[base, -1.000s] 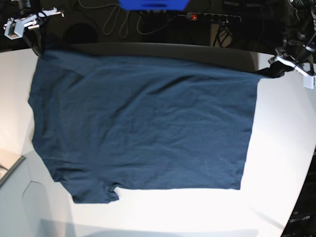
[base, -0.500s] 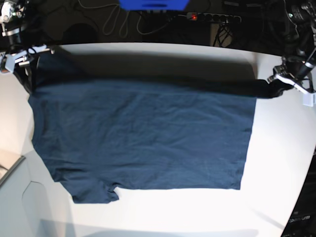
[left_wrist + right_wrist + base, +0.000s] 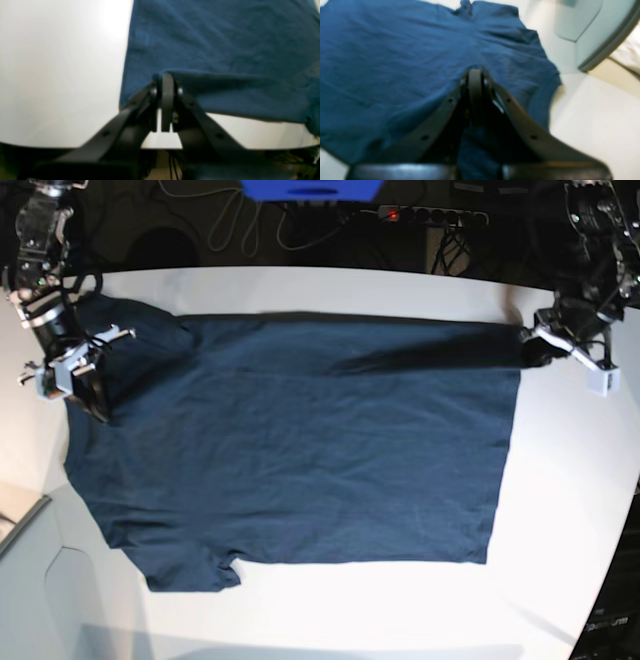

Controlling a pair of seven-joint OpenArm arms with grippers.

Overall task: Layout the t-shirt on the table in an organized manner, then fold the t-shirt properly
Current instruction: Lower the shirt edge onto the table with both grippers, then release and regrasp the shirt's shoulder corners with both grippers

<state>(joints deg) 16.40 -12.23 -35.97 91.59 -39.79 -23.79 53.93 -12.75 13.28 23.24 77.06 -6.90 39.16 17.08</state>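
Since the earlier base frames, both arms have carried the lifted far edge of the t-shirt (image 3: pixel 300 450) toward the near side, so the far strip of the table (image 3: pixel 560 510) now lies bare.

Base view: the navy t-shirt lies spread across the middle of the white table, its long axis running left to right, straight hem toward the right edge, sleeves toward the left edge. The right gripper (image 3: pixel 88 402), near the left edge, is closed on cloth at the shoulder end. The left gripper (image 3: pixel 538 350), near the far right corner, is closed on the hem corner. A pale grey box (image 3: pixel 20 520) juts in at the near left. Only this view shows the whole garment and both arms together.

Left wrist view: the left gripper (image 3: pixel 167 77) has its jaws pinched together on a raised fold of the t-shirt (image 3: pixel 225 45), with the table (image 3: pixel 57 75) bare beside it and its edge visible below.

Right wrist view: the right gripper (image 3: pixel 475 72) is clamped on the t-shirt (image 3: pixel 382 62); a sleeve and the pale grey box (image 3: pixel 595 32) show beyond.

No readable writing or label shows in any view.
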